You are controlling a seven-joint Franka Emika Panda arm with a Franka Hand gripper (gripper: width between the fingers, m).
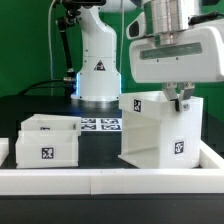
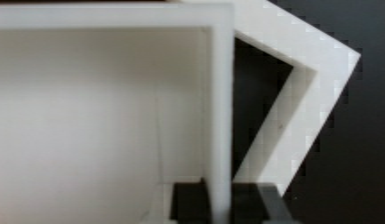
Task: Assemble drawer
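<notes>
The drawer's tall white cubic shell (image 1: 155, 130) stands on the black table at the exterior view's right, with a tag on its front. Two shallow white trays stand at the left: one in front (image 1: 45, 148) with a tag, one just behind it (image 1: 55, 124). My gripper (image 1: 181, 100) comes down on the shell's upper right wall. In the wrist view the gripper (image 2: 221, 202) has a dark finger (image 2: 192, 203) on each side of the shell's thin wall (image 2: 219, 100), shut on it. The shell's inside (image 2: 100, 120) is bare.
Low white border rails (image 1: 110, 181) run along the front and the right side (image 1: 212, 150). The marker board (image 1: 100, 124) lies flat behind the trays. The arm's white base (image 1: 98, 70) stands at the back centre.
</notes>
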